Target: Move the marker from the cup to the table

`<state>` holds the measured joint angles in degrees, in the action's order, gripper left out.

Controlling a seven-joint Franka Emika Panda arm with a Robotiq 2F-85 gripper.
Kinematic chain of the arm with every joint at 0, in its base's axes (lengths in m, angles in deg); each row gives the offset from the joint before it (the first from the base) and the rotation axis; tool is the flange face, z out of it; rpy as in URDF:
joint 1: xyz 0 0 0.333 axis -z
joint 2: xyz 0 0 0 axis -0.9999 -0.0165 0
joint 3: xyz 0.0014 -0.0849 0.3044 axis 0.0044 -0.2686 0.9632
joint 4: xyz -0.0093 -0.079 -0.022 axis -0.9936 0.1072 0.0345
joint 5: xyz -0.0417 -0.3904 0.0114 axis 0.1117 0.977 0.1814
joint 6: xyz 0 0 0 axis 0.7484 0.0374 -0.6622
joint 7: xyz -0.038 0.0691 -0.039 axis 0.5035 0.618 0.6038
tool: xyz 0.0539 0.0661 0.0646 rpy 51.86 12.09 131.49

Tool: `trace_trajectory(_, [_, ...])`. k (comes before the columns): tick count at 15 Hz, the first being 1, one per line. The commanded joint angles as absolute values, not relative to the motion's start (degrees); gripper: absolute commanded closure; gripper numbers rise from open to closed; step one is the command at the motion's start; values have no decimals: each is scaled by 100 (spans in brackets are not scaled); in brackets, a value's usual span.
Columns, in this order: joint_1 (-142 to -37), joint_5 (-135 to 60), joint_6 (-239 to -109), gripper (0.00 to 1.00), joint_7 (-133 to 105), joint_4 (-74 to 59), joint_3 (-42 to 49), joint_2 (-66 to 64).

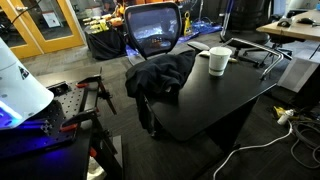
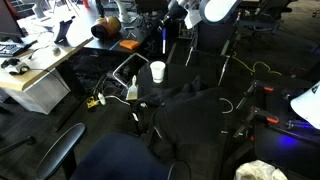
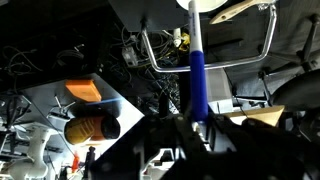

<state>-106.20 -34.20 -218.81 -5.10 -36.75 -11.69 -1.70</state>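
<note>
The gripper (image 3: 193,128), its jaws pinching one end of the blue marker (image 3: 197,85), holds the marker roughly upright in the air above the white cup (image 2: 158,71), which stands on the black table (image 1: 235,95).

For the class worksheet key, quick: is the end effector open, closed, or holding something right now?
The end effector is closed, holding the marker.
</note>
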Motion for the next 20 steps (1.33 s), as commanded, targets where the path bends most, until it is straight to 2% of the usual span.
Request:
trace_trajectory(1, [-11107, -3224, -21650, 98, -151, -4162, -1833, 289])
trace_trajectory(4, [-11194, -3325, -21298, 98, -99, -4241, -2068, 338])
trace_trajectory(10, [-10729, -3829, -20228, 98, -563, -3953, -1744, 56])
trace_trajectory(11, [-10149, -3623, -20103, 98, -463, -3870, -1218, 26])
trace_trajectory(20, [-8703, -4124, -19713, 98, -1325, -2631, 114, -1262])
